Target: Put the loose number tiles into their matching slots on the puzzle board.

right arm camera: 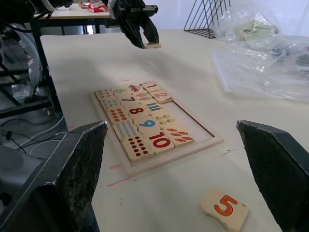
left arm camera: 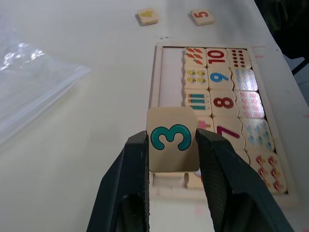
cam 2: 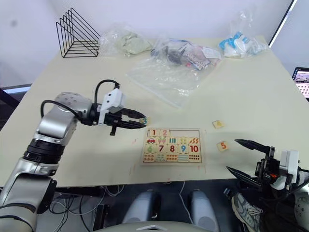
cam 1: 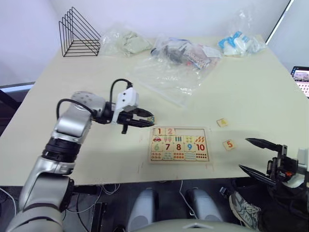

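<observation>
The left pincer [cam 1: 145, 121] grips the tile with the teal "3" [left arm camera: 171, 139] between its two black fingers and holds it in the air, just beside the far-left corner of the puzzle board [cam 1: 179, 144] — outside the rim. The open slots [left arm camera: 171, 76] lie in the board's top row, right after the seated "1" [cam 1: 159, 131] and "2" [cam 1: 170, 131]. So, by my judgement, the tile must travel to the robot's right, over those two tiles, into the first free recess. This row runs left to right, and the left arm is the nearer one.

The right pincer [cam 1: 256, 155] stands wide open at the counter [cam 1: 87, 87] edge, empty. Near it lie the orange "5" tile [cam 1: 229, 144] and, a little farther, the yellow "4" tile [cam 1: 222, 123] — both on the counter, apart from the board.

Readable writing on the board: 1, 2, then 6, 7, 8, 9, 10.
</observation>
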Robot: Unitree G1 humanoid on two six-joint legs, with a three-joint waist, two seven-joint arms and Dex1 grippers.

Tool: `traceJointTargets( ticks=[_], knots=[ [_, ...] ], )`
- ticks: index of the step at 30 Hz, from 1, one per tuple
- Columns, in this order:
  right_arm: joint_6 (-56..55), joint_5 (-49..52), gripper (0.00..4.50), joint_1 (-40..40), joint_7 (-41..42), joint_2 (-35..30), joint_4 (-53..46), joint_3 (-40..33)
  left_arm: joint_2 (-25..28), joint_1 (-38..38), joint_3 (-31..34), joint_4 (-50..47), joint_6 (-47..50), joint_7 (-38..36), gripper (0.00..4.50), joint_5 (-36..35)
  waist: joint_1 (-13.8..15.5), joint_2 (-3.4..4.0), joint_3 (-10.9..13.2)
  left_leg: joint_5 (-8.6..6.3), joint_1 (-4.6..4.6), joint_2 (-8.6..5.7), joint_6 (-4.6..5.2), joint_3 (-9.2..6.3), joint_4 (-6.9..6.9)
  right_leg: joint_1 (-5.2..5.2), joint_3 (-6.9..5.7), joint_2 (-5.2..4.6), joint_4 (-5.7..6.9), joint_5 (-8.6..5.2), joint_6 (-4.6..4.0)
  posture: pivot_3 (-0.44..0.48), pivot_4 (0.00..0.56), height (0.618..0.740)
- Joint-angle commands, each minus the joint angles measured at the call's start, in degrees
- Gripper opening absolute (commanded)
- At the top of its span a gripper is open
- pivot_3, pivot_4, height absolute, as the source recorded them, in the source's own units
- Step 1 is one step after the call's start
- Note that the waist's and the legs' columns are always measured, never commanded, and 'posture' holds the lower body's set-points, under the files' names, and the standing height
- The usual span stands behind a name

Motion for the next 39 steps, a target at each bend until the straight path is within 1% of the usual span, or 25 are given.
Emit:
traceJointTargets(
  ticks=[1, 11, 21, 33, 39],
  knots=[
    [-0.63, 0.47, 4.5, 0.26, -0.99, 0.14, -2.25, -0.61, -1.22, -2.88, -1.82, -1.2, 0.8, 1.04, 0.94, 1.41, 0.01, 0.0, 0.0, 0.0, 0.0, 0.0, 0.0, 0.0, 0.0, 0.0, 0.0, 0.0, 0.0, 0.0, 0.0, 0.0, 0.15, 0.74],
    [-1.69, 0.4, 4.5, 1.46, -1.5, 0.62, -2.37, -0.94, -9.0, -6.44, -8.94, 0.76, 1.14, 5.29, 0.94, 7.15, 0.06, 0.0, 0.0, 0.0, -0.01, -0.02, 0.0, 0.0, 0.01, 0.0, 0.02, 0.0, 0.0, 0.0, 0.01, 0.0, 0.15, 0.74],
    [-1.95, 0.51, 4.5, 3.42, -2.8, 0.86, -3.94, -1.39, -15.27, -8.27, -12.7, 4.89, 3.42, 8.59, 0.94, 10.62, 0.05, 0.0, 0.0, 0.0, -0.01, -0.03, 0.0, -0.01, 0.0, 0.0, 0.02, 0.01, -0.01, 0.0, 0.0, 0.0, 0.15, 0.74],
    [-0.78, 0.86, 4.5, 4.94, -4.83, 0.0, -6.5, -1.7, -17.89, -7.89, -13.86, 7.96, 2.48, 9.26, 0.94, 12.57, 0.05, -0.01, 0.0, 0.0, -0.01, -0.03, 0.0, -0.02, 0.01, 0.0, 0.02, 0.0, -0.01, 0.0, 0.01, 0.0, 0.15, 0.74],
    [0.16, 0.83, 4.5, 4.55, -5.91, -0.66, -7.38, -1.36, -17.87, -7.5, -14.58, 8.11, 1.6, 9.18, 0.94, 13.05, 0.05, 0.0, 0.0, 0.0, -0.02, -0.03, 0.0, -0.01, 0.01, 0.0, 0.02, 0.0, -0.01, 0.0, 0.01, 0.0, 0.15, 0.74]
  ],
)
